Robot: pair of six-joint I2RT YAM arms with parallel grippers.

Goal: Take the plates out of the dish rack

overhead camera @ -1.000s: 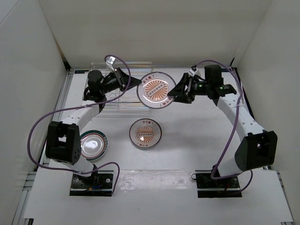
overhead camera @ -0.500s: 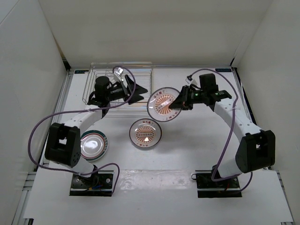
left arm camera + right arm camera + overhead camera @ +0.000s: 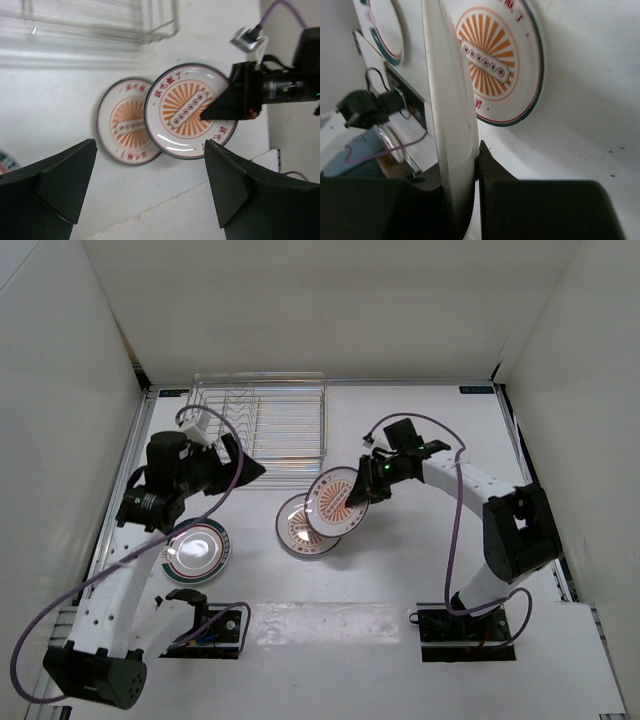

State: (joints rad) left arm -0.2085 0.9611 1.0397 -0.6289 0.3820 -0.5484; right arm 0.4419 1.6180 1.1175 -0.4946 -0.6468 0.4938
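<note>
My right gripper (image 3: 353, 500) pinches the right rim of a sunburst plate (image 3: 333, 506), one finger pressed on each face, near the middle of the table (image 3: 430, 560). The plate hangs tilted and overlaps the right part of a second sunburst plate (image 3: 296, 531), which lies flat beneath it; I cannot tell whether they touch. My left gripper (image 3: 250, 468) is spread wide, holding nothing, over the table's left half, just in front of the dish rack (image 3: 270, 420) at the far edge. A pale-centred plate (image 3: 197, 550) lies flat near the left edge.
</note>
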